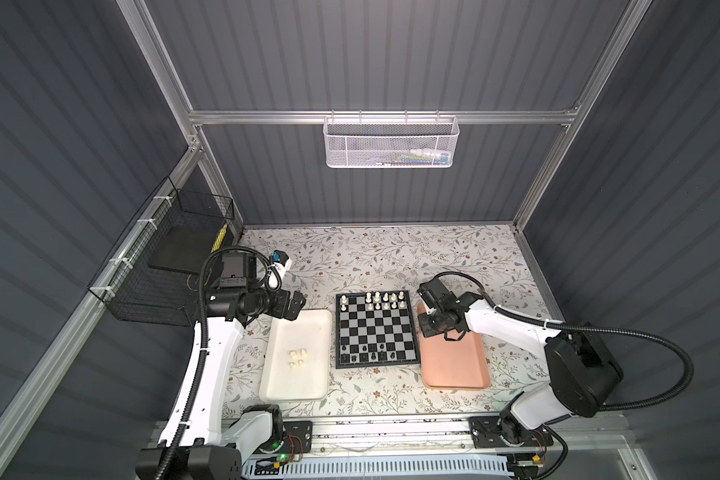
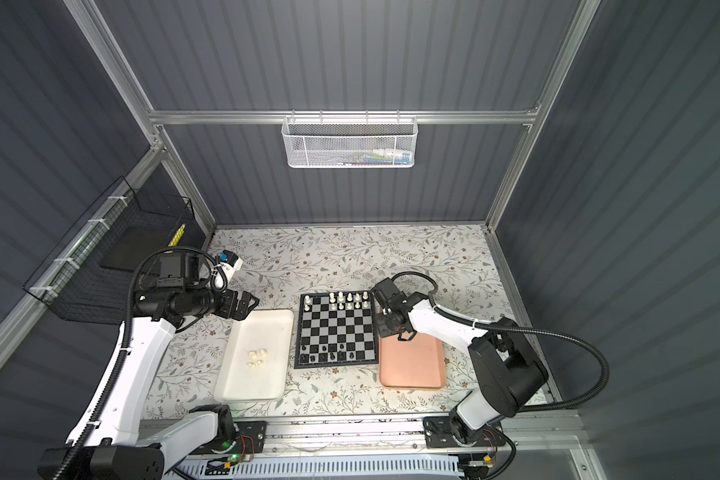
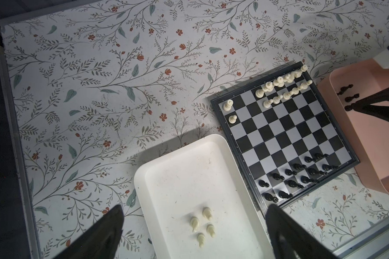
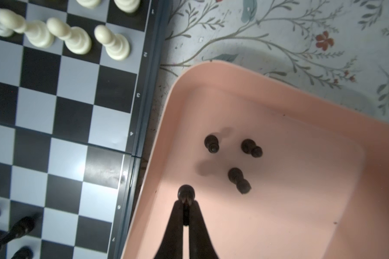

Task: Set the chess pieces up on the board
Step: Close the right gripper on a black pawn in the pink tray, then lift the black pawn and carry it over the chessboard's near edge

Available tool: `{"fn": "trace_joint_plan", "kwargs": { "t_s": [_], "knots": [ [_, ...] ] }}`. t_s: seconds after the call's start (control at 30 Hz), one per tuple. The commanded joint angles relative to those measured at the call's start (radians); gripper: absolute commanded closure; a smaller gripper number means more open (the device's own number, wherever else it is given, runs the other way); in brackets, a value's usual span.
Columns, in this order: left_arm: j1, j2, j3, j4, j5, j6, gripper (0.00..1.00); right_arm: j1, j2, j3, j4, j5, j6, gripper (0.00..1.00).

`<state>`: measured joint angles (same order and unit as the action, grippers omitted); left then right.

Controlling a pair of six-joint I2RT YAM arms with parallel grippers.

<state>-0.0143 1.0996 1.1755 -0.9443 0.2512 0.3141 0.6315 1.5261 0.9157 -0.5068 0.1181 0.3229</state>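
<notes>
Chess pieces [image 3: 280, 81]: roughly three quarters placed, by my count. Board [image 1: 377, 328] sits mid-table, with the white tray [image 1: 296, 382] just left of it and the pink tray [image 1: 458, 365] just right. The cream set fills most of the two far rows, with a two-file gap near the left end. The black set [image 3: 312, 172] is on the two near rows, with bare squares toward the right end.

Leftovers: four cream pieces [image 3: 208, 213] grouped in the white tray and three loose black pawns [image 4: 235, 177] in the far-left part of the pink tray. Those look to be standing.

Step in hand: picking a fourth black pawn [image 4: 186, 192] out of the pink tray. Right gripper [image 4: 185, 203] is pinched tight on it, with the pawn's round end poking out past the tips. Can't tell if it's off the tray floor yet.

Left gripper [image 1: 292, 306]: jaws spread full, nothing in them. It hovers over the white tray, apart from the cream pieces.

Next move, my read:
- Lift straight up to clear the tray wall.
- Carry left over the board rim.
- Set the pawn base-down on a bare square in the near pawn row, right end.
- Check pawn orientation before release.
- Mind the neighbouring black pieces, since the squares are tight and easy to clip.
</notes>
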Motion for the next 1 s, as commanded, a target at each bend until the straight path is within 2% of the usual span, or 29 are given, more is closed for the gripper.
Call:
{"fn": "trace_joint_plan", "kwargs": {
  "t_s": [0.0, 0.5, 0.97],
  "knots": [
    [-0.007, -0.006, 0.016, -0.033, -0.008, 0.035, 0.01, 0.006, -0.035, -0.024, -0.058, -0.016, 0.020, 0.95],
    [-0.007, 0.000, 0.027, -0.027, -0.003, 0.037, 0.00, 0.032, -0.258, -0.052, -0.190, -0.044, 0.055, 0.95],
    [-0.007, -0.001, 0.046, -0.031, 0.015, 0.006, 0.01, 0.213, -0.269, 0.006, -0.228, -0.038, 0.134, 0.95]
  ]
}}
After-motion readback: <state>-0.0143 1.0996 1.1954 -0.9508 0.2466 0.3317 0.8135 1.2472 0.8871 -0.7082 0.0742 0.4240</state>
